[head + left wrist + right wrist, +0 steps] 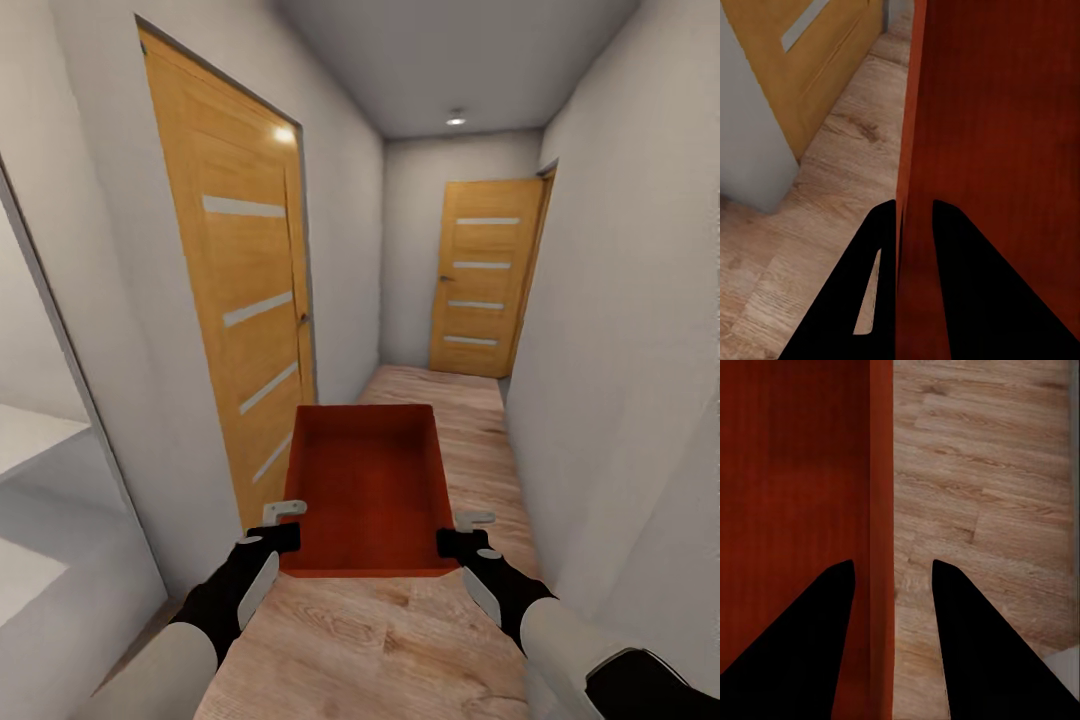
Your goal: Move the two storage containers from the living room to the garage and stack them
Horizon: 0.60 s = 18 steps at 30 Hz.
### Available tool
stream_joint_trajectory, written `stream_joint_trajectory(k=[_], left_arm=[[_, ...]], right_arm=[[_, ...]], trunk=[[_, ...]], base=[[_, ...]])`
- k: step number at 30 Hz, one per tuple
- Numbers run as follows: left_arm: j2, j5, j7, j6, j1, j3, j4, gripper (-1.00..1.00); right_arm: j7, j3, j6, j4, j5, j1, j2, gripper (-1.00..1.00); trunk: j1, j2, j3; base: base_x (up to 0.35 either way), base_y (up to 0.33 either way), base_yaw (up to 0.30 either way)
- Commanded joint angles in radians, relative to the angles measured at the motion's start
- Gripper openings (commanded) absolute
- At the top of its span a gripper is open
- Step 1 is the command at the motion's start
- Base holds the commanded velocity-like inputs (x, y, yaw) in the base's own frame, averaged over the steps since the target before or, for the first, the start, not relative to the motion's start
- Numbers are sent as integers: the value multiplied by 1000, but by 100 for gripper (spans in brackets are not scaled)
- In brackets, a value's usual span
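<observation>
A red-orange storage container (368,485) hangs open side up above the light wood planks of a narrow corridor, held between my two arms. My left gripper (283,525) is shut on its left wall near the front corner. In the left wrist view the left gripper (913,210) has one black finger on each side of the container wall (916,112). My right gripper (462,530) is shut on the right wall. The right wrist view has the right gripper (892,566) straddling the container rim (881,472). The bin's inside looks empty.
A wooden door (240,300) with pale strips stands shut in the left wall, close beside the container. Another such door (485,290) stands open at the corridor's far end. Grey-white walls (620,350) hem both sides. An opening (40,450) lies at the near left. Plank floor (380,640) runs ahead.
</observation>
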Motion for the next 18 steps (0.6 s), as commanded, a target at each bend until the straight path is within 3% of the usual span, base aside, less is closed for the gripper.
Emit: stream_joint_trajectory(k=[1,18], left_arm=[[5,-9,15,7,0,-4,-3,-100],[5,-9,15,7,0,-4,-5,-100]], right_arm=[[0,-11,-5,2,-12,-1,-5,-100],[0,-11,-5,2,-11,-1,-5,-100]], trunk=[[1,-1,0],[1,-1,0]], base=[[322,0,-256],[322,0,-254]])
